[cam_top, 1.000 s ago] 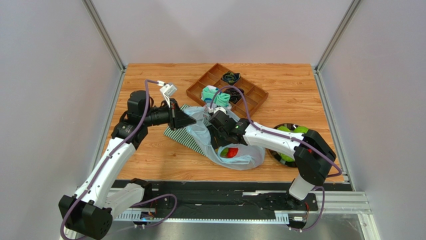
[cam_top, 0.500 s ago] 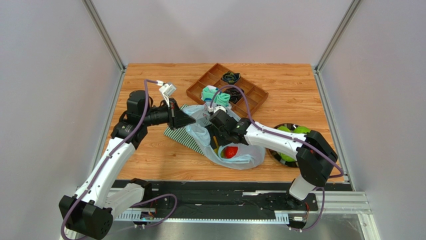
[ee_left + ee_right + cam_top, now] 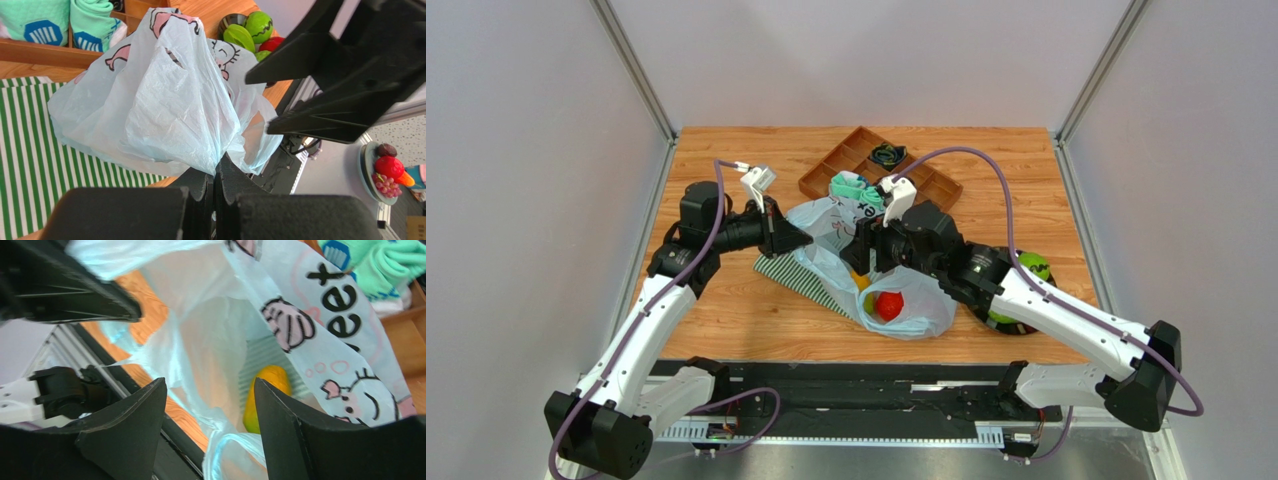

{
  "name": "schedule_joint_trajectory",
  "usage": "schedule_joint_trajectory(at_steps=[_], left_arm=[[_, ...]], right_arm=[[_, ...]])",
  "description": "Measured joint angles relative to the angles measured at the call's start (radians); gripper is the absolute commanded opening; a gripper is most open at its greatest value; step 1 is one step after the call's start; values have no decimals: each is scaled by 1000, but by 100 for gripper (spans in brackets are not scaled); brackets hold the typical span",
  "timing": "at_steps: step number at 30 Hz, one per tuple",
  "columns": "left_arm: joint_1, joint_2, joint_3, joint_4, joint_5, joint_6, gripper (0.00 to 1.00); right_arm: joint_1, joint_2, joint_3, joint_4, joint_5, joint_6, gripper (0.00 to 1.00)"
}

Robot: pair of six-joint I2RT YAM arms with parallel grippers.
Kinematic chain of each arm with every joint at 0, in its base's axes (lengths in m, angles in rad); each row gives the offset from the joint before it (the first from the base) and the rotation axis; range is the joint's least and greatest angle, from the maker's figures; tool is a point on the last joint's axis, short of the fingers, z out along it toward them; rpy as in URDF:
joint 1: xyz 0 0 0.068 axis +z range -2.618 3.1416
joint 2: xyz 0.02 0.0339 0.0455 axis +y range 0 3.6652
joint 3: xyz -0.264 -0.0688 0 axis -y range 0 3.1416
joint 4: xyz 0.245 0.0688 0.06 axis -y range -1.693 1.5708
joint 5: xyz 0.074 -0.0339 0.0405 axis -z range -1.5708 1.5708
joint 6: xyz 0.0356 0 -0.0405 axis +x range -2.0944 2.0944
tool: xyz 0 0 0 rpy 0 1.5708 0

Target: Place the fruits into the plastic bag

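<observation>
The pale-blue plastic bag (image 3: 896,300) with pink-and-black cartoon print lies mid-table on a striped cloth. A red fruit (image 3: 887,305) and a yellow-orange mango-like fruit (image 3: 264,395) lie inside it. My left gripper (image 3: 798,238) is shut on the bag's left edge (image 3: 220,155) and holds it up. My right gripper (image 3: 866,255) is open and empty just above the bag's mouth; its fingers (image 3: 135,425) frame the opening. Green fruits (image 3: 1030,266) and a red one (image 3: 272,44) sit in a dark bowl at right, behind my right arm.
A green-and-white striped cloth (image 3: 791,275) lies under the bag. A brown compartment tray (image 3: 926,185) with teal socks (image 3: 854,188) and dark cables stands behind. The table's front edge and black rail run close below the bag.
My right gripper has drawn up and back out of the bag, empty. The red fruit now lies in the bag. My left gripper still holds the bag's edge at about the same height.
</observation>
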Motion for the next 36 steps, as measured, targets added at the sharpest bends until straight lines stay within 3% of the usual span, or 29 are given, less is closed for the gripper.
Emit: schedule_joint_trajectory(at_steps=[5,12,20,27,36], left_arm=[[3,0,0,-13,-18,2,0],[3,2,0,-21,-29,2,0],[5,2,0,-24,-35,3,0],[5,2,0,-23,-35,3,0],[5,4,0,-24,-35,3,0]], right_arm=[[23,-85,-13,27,-37,-13,69],[-30,-238,-13,-36,50,-43,69],[-352,-357,-51,-259,135,-42,72],[-547,-277,-118,-429,179,-84,78],[-579,-103,-145,-481,246,-182,80]])
